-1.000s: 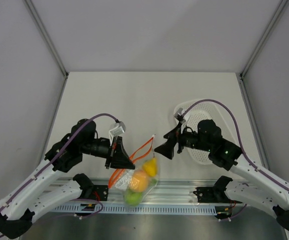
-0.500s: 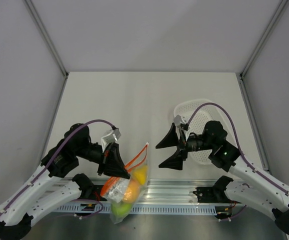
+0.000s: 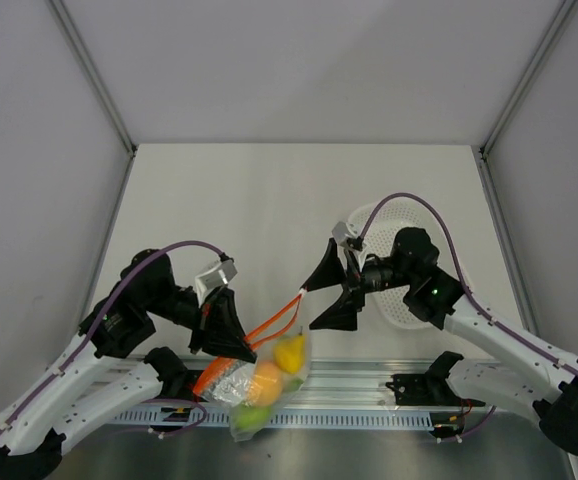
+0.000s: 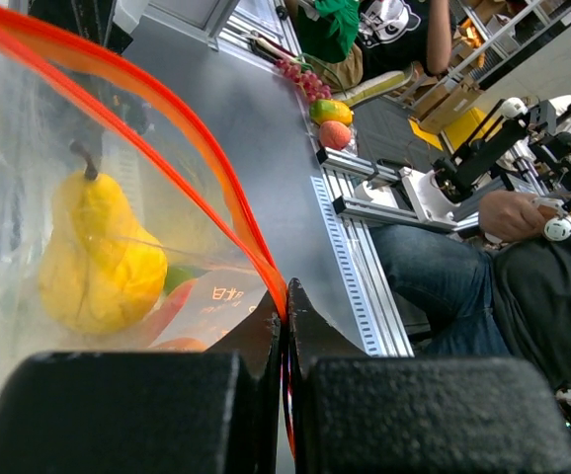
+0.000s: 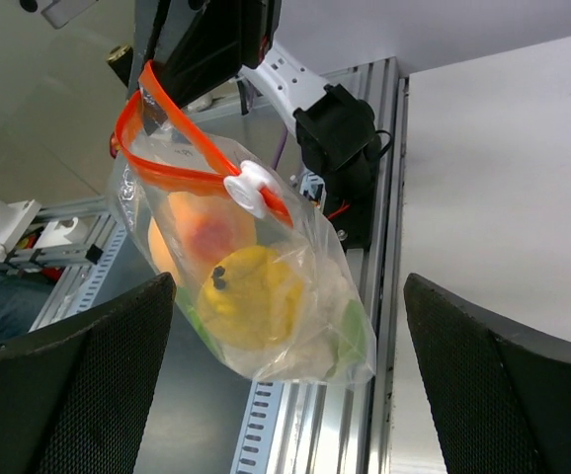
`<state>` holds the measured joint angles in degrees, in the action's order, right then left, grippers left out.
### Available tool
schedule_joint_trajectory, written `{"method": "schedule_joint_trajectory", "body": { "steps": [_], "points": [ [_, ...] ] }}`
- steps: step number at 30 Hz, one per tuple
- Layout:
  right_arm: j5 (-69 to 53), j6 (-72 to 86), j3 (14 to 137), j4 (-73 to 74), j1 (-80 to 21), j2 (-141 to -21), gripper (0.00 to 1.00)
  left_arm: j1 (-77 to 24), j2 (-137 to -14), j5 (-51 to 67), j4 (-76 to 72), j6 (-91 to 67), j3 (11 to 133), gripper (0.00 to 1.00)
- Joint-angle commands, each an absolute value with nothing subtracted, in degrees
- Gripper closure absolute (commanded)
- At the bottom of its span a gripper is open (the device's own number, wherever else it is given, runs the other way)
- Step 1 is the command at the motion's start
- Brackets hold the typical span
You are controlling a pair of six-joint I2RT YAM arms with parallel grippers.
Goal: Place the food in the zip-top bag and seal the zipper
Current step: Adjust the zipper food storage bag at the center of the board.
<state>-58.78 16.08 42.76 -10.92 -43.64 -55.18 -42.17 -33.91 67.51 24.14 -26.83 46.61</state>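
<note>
Over the table's (image 3: 269, 200) near edge the zip-top bag (image 3: 254, 390) hangs with the food (image 3: 289, 352) inside. Your left pincer (image 3: 241, 345), pressed together, pinches the zipper (image 3: 274, 322) near its middle. The strip runs up and right toward your right pincer (image 3: 309, 308), which is spread wide just beside the far end and nearer the white slider (image 5: 251, 193). There's open table behind and the rail (image 3: 369, 385) below.

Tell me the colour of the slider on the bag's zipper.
White slider on a red-orange zipper; shows best in the right wrist view.
</note>
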Motion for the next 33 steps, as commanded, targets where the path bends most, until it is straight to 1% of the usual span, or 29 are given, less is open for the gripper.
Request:
{"method": "schedule_joint_trajectory", "body": {
  "steps": [1, 3, 10, 17, 21, 26, 27, 30, 31, 33],
  "points": [
    [-62.7, 19.4, 44.7, -20.8, -43.6, -57.6, 0.01, -41.9, -33.6, 69.9, 19.3, -28.7, 47.4, 0.99],
    [-64.0, 21.2, 44.6, -22.9, -44.5, -58.5, 0.01, -41.9, -33.6, 70.0, 17.9, -29.4, 47.4, 0.99],
    [-64.3, 22.8, 45.7, -27.0, -49.0, -62.3, 0.08, -41.9, -34.5, 71.0, 15.4, -30.9, 47.5, 0.99],
    [-62.1, 21.1, 47.5, -25.7, -49.1, -64.7, 0.09, -41.9, -33.7, 71.5, 14.7, -31.6, 46.9, 0.99],
    [-63.4, 22.8, 48.8, -28.3, -49.5, -66.6, 0.1, -41.9, -33.3, 71.9, 13.5, -32.3, 46.5, 0.99],
    [-65.2, 23.6, 49.6, -29.4, -51.8, -68.6, 0.2, -41.9, -33.5, 72.1, 11.3, -33.7, 45.4, 0.99],
    [-65.4, 23.8, 49.5, -29.4, -52.0, -68.6, 0.23, -41.9, -33.5, 72.1, 11.1, -33.7, 45.3, 0.99],
    [-65.8, 25.8, 48.3, -32.9, -53.3, -68.3, 0.48, -41.9, -33.5, 72.2, 10.5, -33.9, 44.8, 0.99],
    [-66.0, 26.7, 48.0, -34.1, -53.4, -68.2, 0.67, -41.9, -33.5, 72.2, 10.3, -34.0, 44.8, 0.99],
    [-66.1, 27.9, 47.4, -35.8, -54.1, -67.9, 0.86, -41.9, -33.5, 72.2, 10.4, -33.9, 44.9, 0.99]
  ]
}}
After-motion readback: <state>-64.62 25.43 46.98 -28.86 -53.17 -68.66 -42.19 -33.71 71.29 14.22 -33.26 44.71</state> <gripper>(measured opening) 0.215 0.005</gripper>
